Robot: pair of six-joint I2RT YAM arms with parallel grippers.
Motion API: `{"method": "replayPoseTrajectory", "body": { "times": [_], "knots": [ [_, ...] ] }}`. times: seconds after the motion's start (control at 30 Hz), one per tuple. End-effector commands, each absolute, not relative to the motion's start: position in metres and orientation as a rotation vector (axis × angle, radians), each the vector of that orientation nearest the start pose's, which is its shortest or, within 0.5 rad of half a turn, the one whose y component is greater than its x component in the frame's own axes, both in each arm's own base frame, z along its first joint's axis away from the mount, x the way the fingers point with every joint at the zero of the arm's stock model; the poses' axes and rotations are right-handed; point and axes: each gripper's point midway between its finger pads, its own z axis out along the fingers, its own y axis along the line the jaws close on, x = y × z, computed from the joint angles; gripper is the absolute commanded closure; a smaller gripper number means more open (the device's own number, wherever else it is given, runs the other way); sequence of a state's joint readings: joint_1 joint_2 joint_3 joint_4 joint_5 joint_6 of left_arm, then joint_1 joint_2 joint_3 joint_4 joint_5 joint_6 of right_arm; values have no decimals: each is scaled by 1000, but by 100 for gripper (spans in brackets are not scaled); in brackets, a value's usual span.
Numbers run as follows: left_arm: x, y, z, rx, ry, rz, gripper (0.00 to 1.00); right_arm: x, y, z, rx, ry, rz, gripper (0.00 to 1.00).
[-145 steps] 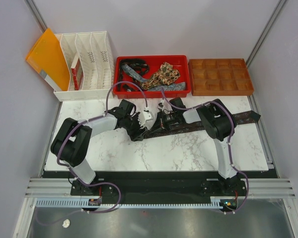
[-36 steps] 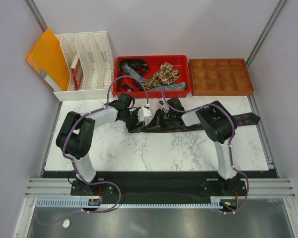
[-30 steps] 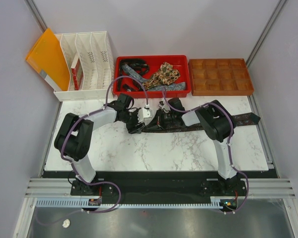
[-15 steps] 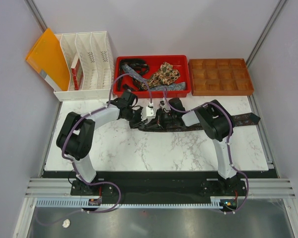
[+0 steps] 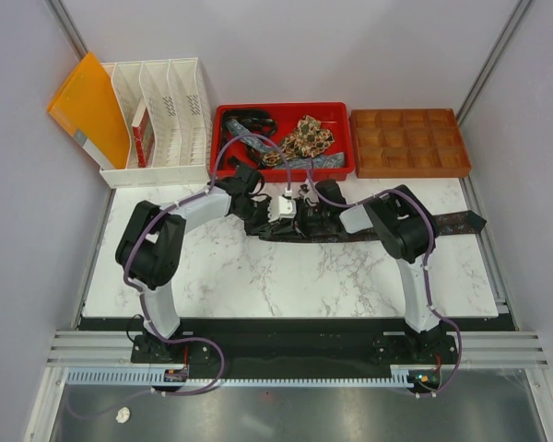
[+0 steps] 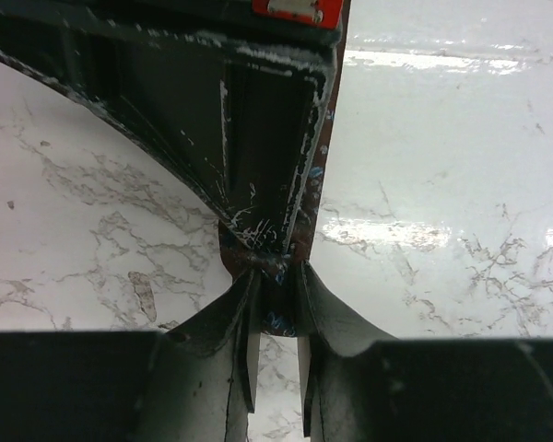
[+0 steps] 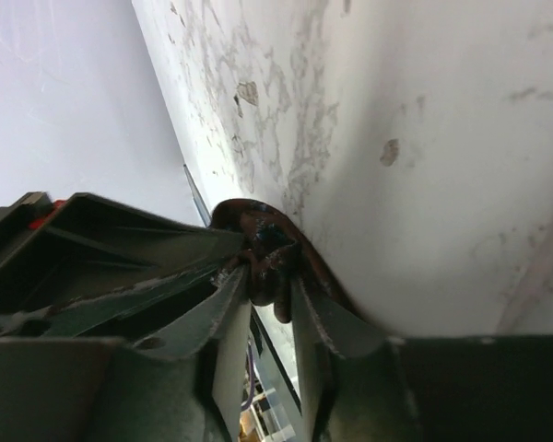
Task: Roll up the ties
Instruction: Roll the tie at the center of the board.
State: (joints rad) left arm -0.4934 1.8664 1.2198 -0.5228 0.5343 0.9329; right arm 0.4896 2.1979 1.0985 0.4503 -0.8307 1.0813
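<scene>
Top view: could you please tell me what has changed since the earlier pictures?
The left arm swung right and toward the red tray, and the left fingers closed on the dark tie next to the right fingers. The tie's left end shifted toward the tray with them. The right arm hardly moved; the tie's wide end, the wooden tray and the white rack stayed put.

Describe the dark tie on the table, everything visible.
The tie is long, narrow, soft dark-brown fabric with tiny blue specks. It lies flat across the marble table, with its wide pointed end toward the right edge. At its other end the left gripper pinches the narrow strip. A bunched, curled bit there sits inside the right gripper; whether that one clamps it is unclear.
</scene>
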Motion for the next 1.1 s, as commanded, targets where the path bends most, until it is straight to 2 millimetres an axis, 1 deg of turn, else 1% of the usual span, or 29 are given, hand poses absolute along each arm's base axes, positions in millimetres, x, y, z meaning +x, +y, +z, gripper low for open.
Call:
{"method": "replayPoseTrajectory", "body": {
  "times": [0.0, 0.03, 0.07, 0.1, 0.13, 0.17, 0.2, 0.23, 0.3, 0.33, 0.43, 0.5, 0.57, 0.6, 0.67, 0.7, 0.8, 0.83, 1.0, 1.07],
  "knots": [
    [315, -236, -1, 1902, 1936, -544, 75, 334, 351, 22, 217, 2599, 1571, 62],
    [315, -233, -6, 1913, 1951, -539, 76, 333, 350, 24, 217, 2615, 1563, 59],
    [312, -232, -6, 1921, 1961, -545, 76, 333, 350, 27, 205, 2620, 1556, 57],
    [312, -232, -7, 1925, 1961, -544, 76, 336, 350, 35, 183, 2609, 1555, 55],
    [311, -230, -8, 1930, 1967, -543, 76, 334, 347, 35, 162, 2628, 1537, 50],
    [311, -229, -12, 1939, 1976, -538, 76, 335, 345, 37, 148, 2630, 1523, 49],
    [310, -228, -12, 1942, 1980, -536, 76, 337, 344, 43, 129, 2623, 1510, 46],
    [311, -227, -13, 1944, 1983, -532, 76, 337, 338, 42, 116, 2640, 1484, 45],
    [312, -227, -13, 1942, 1980, -533, 77, 340, 333, 47, 104, 2632, 1461, 46],
    [312, -227, -12, 1942, 1980, -530, 76, 344, 327, 48, 113, 2627, 1444, 48],
    [310, -227, -13, 1948, 1978, -538, 77, 348, 319, 50, 102, 2621, 1416, 51],
    [311, -228, -12, 1951, 1967, -539, 76, 352, 318, 52, 81, 2601, 1396, 54],
    [309, -227, -12, 1956, 1968, -545, 77, 356, 319, 54, 73, 2579, 1395, 57],
    [309, -227, -12, 1957, 1967, -546, 77, 356, 319, 51, 84, 2580, 1398, 57],
    [309, -228, -12, 1961, 1962, -547, 77, 360, 323, 53, 58, 2541, 1398, 57],
    [309, -228, -12, 1959, 1962, -546, 76, 361, 324, 52, 40, 2531, 1395, 55],
    [309, -228, -12, 1961, 1962, -549, 76, 363, 331, 47, -8, 2522, 1386, 55],
    [308, -227, -12, 1963, 1966, -554, 76, 362, 335, 47, -27, 2518, 1390, 55],
    [307, -226, -13, 1965, 1970, -549, 75, 355, 338, 34, -33, 2544, 1382, 55],
    [307, -226, -13, 1960, 1978, -551, 75, 350, 340, 32, -51, 2550, 1388, 57]
  ]
}}
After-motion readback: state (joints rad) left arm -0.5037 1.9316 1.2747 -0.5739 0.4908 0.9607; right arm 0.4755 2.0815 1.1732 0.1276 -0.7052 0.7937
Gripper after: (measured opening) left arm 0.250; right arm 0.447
